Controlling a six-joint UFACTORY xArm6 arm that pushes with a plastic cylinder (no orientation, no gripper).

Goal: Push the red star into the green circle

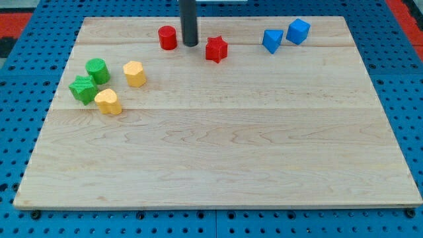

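The red star [216,49] lies near the view's top, middle of the wooden board [218,165]. The green circle [98,70] stands at the view's left, touching a green star [83,89] below it. My tip [190,44] rests on the board between a red cylinder [168,38] on its left and the red star on its right, a small gap from each. The rod rises straight up out of the view's top.
A yellow hexagon block [135,73] sits right of the green circle. A yellow block [108,102] sits beside the green star. Two blue blocks [272,40] [298,31] lie at the view's top right. A blue pegboard [20,99] surrounds the board.
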